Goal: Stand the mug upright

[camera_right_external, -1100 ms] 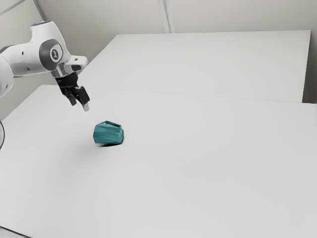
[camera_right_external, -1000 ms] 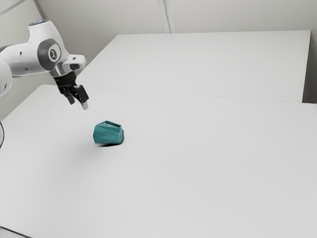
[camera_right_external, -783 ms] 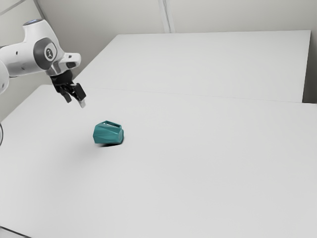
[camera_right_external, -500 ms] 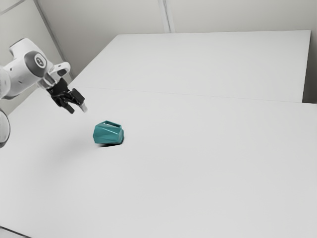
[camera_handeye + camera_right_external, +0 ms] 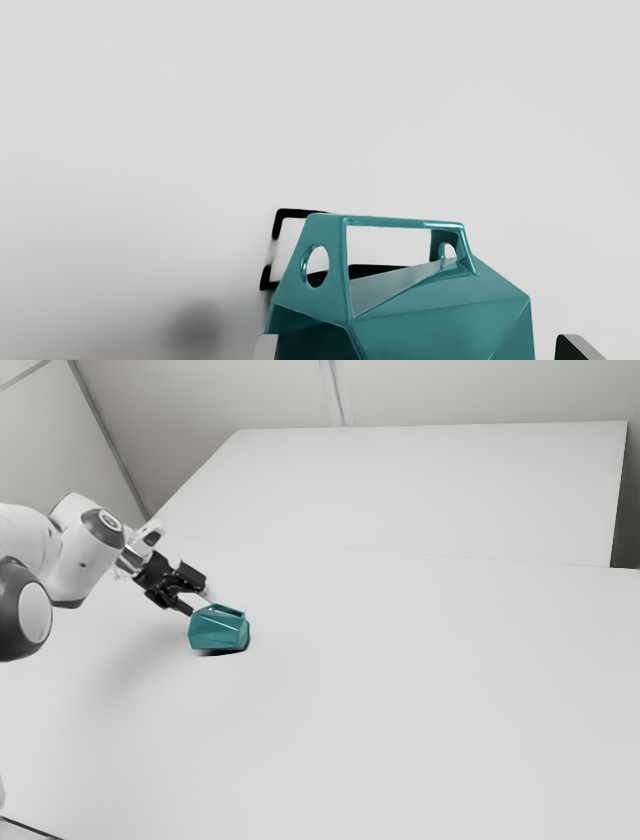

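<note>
The teal faceted mug [image 5: 218, 630] lies on its side on the white table, its handle uppermost. Close beside it, at its upper left in the exterior view, is my black gripper [image 5: 201, 606], fingers spread. In the wrist view the mug [image 5: 440, 320] shows its handle and part of its dark opening. There the fingertips of my open gripper [image 5: 417, 347] stand wide apart, one by the mug's opening end and the other past its far end with a gap. The mug's lower part is cut off in that view.
The white table [image 5: 400, 700] extends around the mug, and another white surface [image 5: 420, 490] stands behind it. Light walls rise beyond. A dark cable-like line [image 5: 30, 827] runs at the exterior view's lower left corner.
My hand first drew slightly back toward the exterior view's left, then came down and to that view's right, up close to the mug. The mug has stayed where it was.
</note>
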Controlling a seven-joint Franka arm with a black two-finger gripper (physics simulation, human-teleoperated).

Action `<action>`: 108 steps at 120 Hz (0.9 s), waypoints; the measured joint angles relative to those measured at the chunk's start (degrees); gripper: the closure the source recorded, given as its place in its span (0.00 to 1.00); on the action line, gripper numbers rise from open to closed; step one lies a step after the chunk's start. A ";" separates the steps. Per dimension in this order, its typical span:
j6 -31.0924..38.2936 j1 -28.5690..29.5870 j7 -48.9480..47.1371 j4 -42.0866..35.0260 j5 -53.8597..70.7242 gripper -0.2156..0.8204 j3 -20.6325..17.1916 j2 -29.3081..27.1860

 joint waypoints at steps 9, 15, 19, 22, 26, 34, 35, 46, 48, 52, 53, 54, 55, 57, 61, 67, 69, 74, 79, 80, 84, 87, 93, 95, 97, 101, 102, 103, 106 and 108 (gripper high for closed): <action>0.61 0.29 0.22 -0.62 -0.60 0.21 0.02 0.35; 0.80 0.44 0.37 -0.75 -0.79 0.21 0.03 0.42; 0.79 0.49 0.47 -0.77 -0.90 0.21 0.03 0.44; 0.68 0.57 0.55 -0.77 -1.02 0.21 0.03 0.45; 0.49 0.67 0.65 -0.74 -1.23 0.21 0.03 0.46; -0.02 0.76 0.82 -0.76 -2.13 0.21 -0.02 0.59; -0.10 0.76 0.83 -0.77 -2.27 0.21 -0.03 0.63; -1.17 0.82 0.97 -0.81 -3.63 0.21 -0.05 1.35; -1.36 0.87 0.99 -0.80 -3.83 0.21 -0.06 1.50; -1.71 1.00 1.02 -0.76 -4.20 0.21 -0.06 1.83; -1.80 1.03 1.03 -0.73 -4.35 0.21 -0.06 1.97; -1.89 1.06 1.04 -0.70 -4.49 0.21 -0.06 2.09; -1.98 1.09 1.05 -0.66 -4.63 0.21 -0.06 2.22; -2.16 1.15 1.07 -0.59 -4.90 0.21 -0.06 2.47; -2.50 1.31 1.11 -0.45 -5.44 0.21 -0.07 2.85; -2.95 1.42 1.16 -0.34 -6.23 0.21 -0.21 3.21; -3.12 1.44 1.17 -0.32 -6.51 0.21 -0.24 3.28; -3.50 1.46 1.19 -0.29 -7.07 0.23 -0.29 3.35; -3.82 1.45 1.17 -0.25 -7.46 0.24 -0.31 3.36; -3.88 1.46 1.17 -0.24 -7.52 0.24 -0.31 3.36; -4.09 1.46 1.15 -0.21 -7.73 0.25 -0.31 3.36; -4.22 1.44 1.13 -0.19 -7.87 0.27 -0.35 3.36; -4.46 1.36 1.09 -0.18 -8.11 0.35 -0.40 3.37; -4.53 1.35 1.08 -0.18 -8.18 0.38 -0.42 3.37; -4.60 1.35 1.06 -0.19 -8.31 0.40 -0.44 3.37; -4.80 1.38 1.04 -0.22 -8.57 0.46 -0.47 3.37; -4.86 1.40 1.04 -0.23 -8.63 0.47 -0.47 3.37; -4.91 1.41 1.03 -0.23 -8.68 0.49 -0.48 3.37; -5.10 1.44 1.01 -0.24 -8.88 0.52 -0.49 3.36; -5.25 1.46 1.00 -0.23 -9.06 0.54 -0.49 3.36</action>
